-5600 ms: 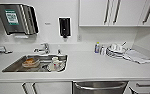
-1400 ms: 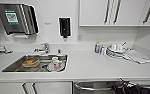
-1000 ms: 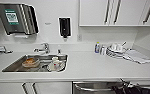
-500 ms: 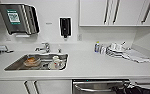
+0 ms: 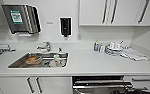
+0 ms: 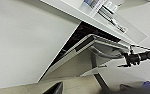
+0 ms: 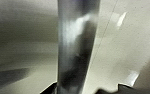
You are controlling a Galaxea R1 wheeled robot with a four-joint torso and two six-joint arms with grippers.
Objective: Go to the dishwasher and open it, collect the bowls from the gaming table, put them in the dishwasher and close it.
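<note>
The dishwasher (image 5: 98, 83) sits under the counter, right of the sink, with its steel-fronted door tipped outward and a dark gap open at the top. From the left wrist view the door (image 6: 91, 53) hangs partway open. My right gripper (image 6: 129, 59) is at the door's upper edge, open around the bar handle (image 7: 77, 50), which runs large and close through the right wrist view. In the head view the right gripper (image 5: 128, 89) shows dark at the door's right end. The bowls and the gaming table are out of view.
A white counter (image 5: 91, 62) carries a steel sink (image 5: 39, 61) with dishes in it, a tap, small bottles (image 5: 98, 47) and a heap of dishes and cloths (image 5: 123, 51). White cupboards flank the dishwasher; wall cupboards, a towel dispenser and a soap dispenser hang above.
The dishwasher door has swung outward from shut, and a dark gap now shows under the counter. The head camera has shifted slightly.
</note>
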